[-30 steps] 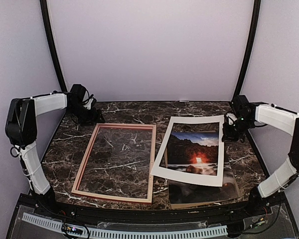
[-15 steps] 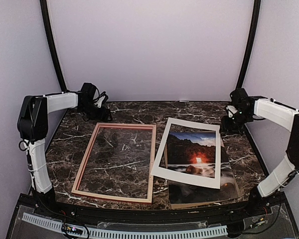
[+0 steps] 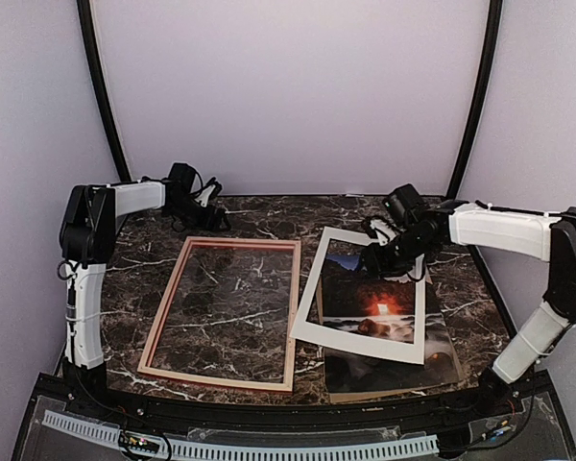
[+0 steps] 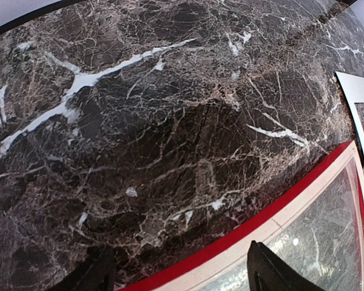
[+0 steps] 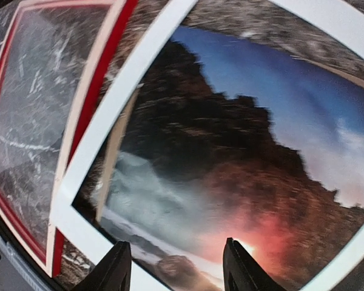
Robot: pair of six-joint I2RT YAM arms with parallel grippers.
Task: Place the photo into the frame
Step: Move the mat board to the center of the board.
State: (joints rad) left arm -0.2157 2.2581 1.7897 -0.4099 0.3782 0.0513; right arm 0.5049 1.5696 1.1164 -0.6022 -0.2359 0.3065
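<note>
Marble table (image 3: 259,216): right claw (image 5: 176,257) open, empty, over photo (image 5: 230,151); left claw (image 4: 179,264) open, empty, near frame (image 4: 249,227).

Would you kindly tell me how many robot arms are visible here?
2. The left arm stretches to the far-left corner of the table, beyond the frame; the right arm extends over the white mat. Neither is hidden.

The frame (image 4: 230,240) is red, mat (image 3: 360,341) white, photo (image 3: 365,293) dark with orange glow, table (image 3: 269,216) white-veined.
</note>
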